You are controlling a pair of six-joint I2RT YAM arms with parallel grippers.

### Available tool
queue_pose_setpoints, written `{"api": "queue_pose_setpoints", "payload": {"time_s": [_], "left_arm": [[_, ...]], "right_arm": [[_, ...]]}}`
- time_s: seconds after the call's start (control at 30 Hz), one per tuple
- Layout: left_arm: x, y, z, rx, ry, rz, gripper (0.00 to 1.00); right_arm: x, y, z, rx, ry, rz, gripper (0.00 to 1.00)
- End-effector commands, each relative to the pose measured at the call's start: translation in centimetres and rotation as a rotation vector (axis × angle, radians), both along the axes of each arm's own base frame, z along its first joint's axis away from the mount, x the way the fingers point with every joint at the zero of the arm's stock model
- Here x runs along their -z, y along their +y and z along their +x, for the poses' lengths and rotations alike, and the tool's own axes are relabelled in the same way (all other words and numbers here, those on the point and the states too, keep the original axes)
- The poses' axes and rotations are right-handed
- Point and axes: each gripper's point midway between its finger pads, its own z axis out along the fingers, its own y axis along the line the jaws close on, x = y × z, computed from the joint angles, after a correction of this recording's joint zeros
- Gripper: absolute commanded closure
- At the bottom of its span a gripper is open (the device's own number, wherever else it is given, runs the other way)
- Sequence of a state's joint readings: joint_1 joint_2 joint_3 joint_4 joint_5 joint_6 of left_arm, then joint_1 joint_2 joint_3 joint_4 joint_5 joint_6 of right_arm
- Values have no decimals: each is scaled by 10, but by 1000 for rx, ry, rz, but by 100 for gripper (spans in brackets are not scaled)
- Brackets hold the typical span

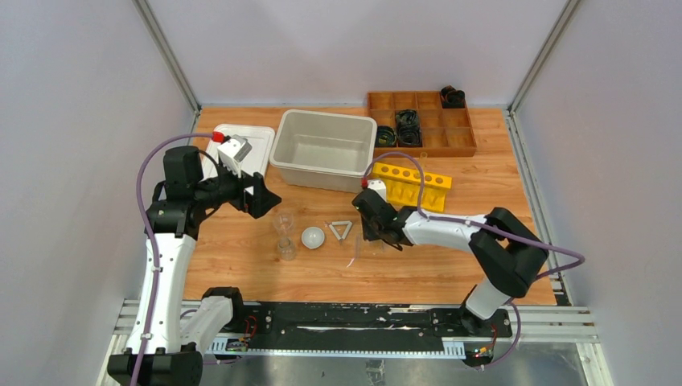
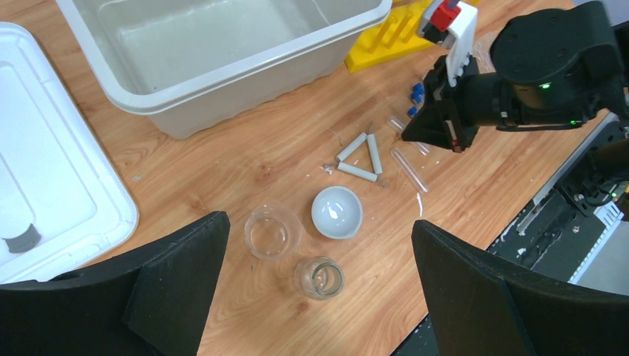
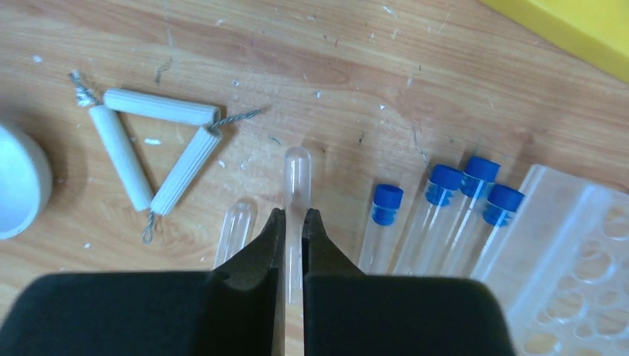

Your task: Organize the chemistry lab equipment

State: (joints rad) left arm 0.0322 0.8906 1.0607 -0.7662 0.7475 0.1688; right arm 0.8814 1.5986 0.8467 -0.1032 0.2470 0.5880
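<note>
Right gripper [image 3: 294, 222] fingers: shut, empty, low over one clear rod on the table [image 3: 371, 74]. Second rod [image 3: 236, 222] just beside it on the triangle [image 3: 182, 167] side, blue-capped tubes [image 3: 445, 211] on the other. Left gripper [image 2: 319, 226] spread wide, holding nothing, above beakers [image 2: 272, 231] and dish [image 2: 336, 211].

Top external: high at near edge, looks down on whole table [image 1: 241, 269]. Left wrist: raised, tilted down. Right wrist: close, tilted down. All share white triangle frame [image 2: 357, 171].
</note>
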Motion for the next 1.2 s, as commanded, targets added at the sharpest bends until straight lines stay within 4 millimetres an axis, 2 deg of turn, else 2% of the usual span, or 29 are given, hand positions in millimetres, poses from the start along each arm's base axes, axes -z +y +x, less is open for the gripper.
{"api": "queue_pose_setpoints", "payload": {"time_s": [0.0,0.1,0.2,0.4,0.5,0.63,0.77,0.93,1.17], "left_arm": [[-20,-1,-5,5,-47,-6,0],[-26,-5,-8,18,-54,-27,0],[-31,-8,-11,30,-49,-51,0],[-37,-15,-17,52,-31,-98,1],[-43,-18,-20,58,-26,-124,4],[-52,-25,-28,89,-22,-178,10],[-52,-30,-31,106,-1,-222,18],[-49,-33,-28,114,16,-244,30],[-40,-32,-20,107,49,-246,47]], "right_arm": [[-47,0,-8,-26,-66,94,100],[-90,9,-15,-68,-123,217,100],[-141,31,-20,-128,-194,359,100],[-262,104,-21,-265,-388,650,100],[-299,137,-24,-313,-434,720,100],[-321,168,-25,-324,-449,790,100],[-330,185,-28,-322,-480,832,100],[-336,196,-30,-321,-483,870,100],[-344,199,-33,-311,-477,925,100]]}}
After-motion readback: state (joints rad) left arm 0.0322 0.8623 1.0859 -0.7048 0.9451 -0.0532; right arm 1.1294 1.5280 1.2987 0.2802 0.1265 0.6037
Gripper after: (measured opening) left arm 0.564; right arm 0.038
